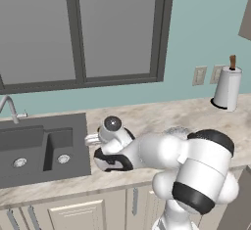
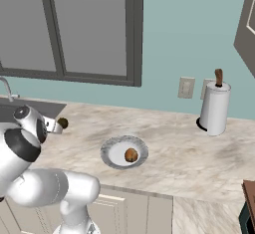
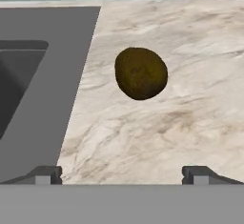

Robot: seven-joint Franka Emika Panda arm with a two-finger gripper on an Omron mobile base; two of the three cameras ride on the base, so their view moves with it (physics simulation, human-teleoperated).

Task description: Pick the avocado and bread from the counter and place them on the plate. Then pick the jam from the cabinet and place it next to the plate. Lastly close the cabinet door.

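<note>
Open pincer (image 3: 122,175) faces the avocado (image 3: 141,73) on the counter (image 3: 190,113), just beside the sink (image 3: 43,85).

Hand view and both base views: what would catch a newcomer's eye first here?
The dark olive avocado lies alone on the marbled counter just beside the sink, with the open gripper aimed at it. In the right base view the bread already sits on the plate, and a paper towel roll stands by the wall.
</note>
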